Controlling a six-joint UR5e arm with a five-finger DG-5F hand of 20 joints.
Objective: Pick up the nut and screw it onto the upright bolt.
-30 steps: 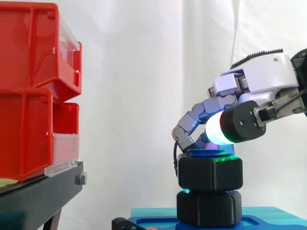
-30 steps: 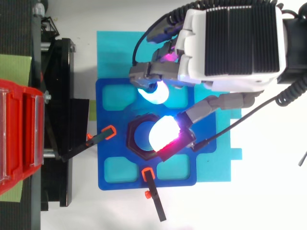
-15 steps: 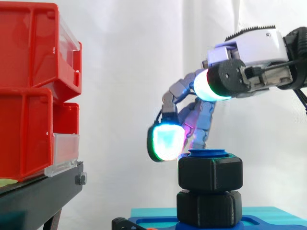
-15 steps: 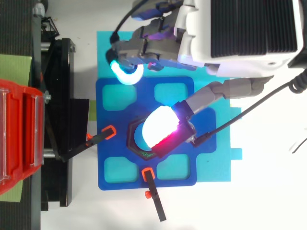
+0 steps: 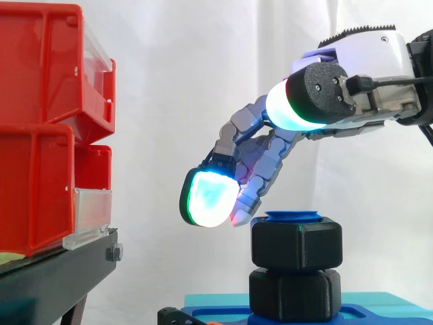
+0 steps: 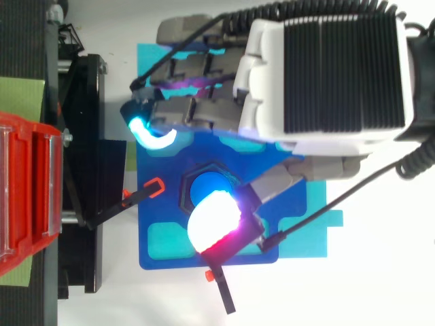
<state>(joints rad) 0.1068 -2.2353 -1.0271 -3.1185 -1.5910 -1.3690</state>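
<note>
Two red plastic bins (image 5: pixel 40 128) stood far left. Your hand (image 5: pixel 372 47) hung with fingers (image 5: pixel 210 198) spread, holding nothing, tips just left of and above the black hexagonal nut (image 5: pixel 296 245). Nut sat threaded on the upright blue bolt (image 5: pixel 293 216), tip poking out. Judged: pickup and threading done; maybe final tightening left for you.

Your hand (image 5: pixel 362 64) comes in from the right edge of the side view with its back uppermost. The fingers stretch forward and slope downward, gently bent and spread apart. The foremost fingertip (image 5: pixel 210 198) glows cyan-white. The thumb (image 6: pixel 214 219) juts out sideways, and its pad glows white with a red rim.
</note>
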